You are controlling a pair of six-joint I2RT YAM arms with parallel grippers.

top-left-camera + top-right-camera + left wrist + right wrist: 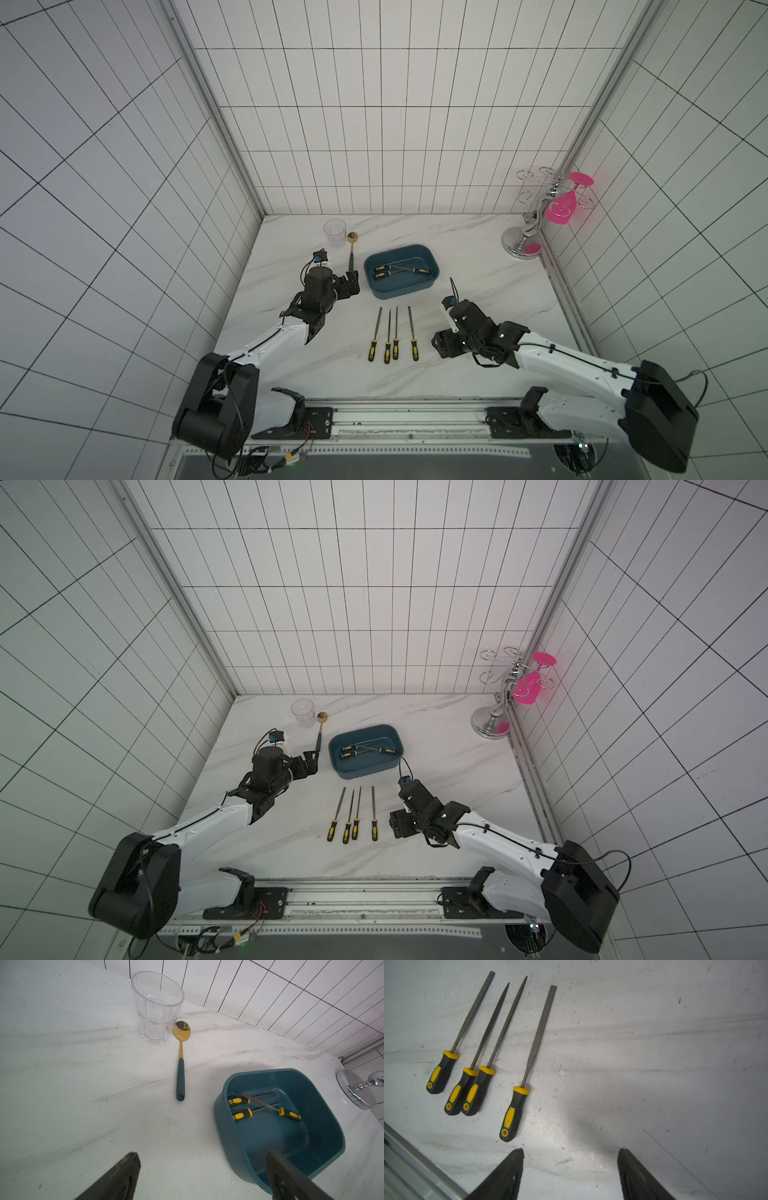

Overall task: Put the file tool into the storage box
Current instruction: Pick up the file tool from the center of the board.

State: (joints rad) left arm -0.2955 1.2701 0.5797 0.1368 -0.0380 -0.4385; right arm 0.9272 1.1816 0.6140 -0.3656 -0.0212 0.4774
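released and empty at the right gripper (571,1153), near four files (477,1091). same at the left gripper (201,1155), beside the storage box (225,1126).

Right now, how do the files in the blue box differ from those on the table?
The boxed files in the storage box number three; the loose files on the table number four. The boxed files are jumbled, one crossing the other two, handle reversed; the loose files lie in a row, handles all one way. All have black and yellow handles.
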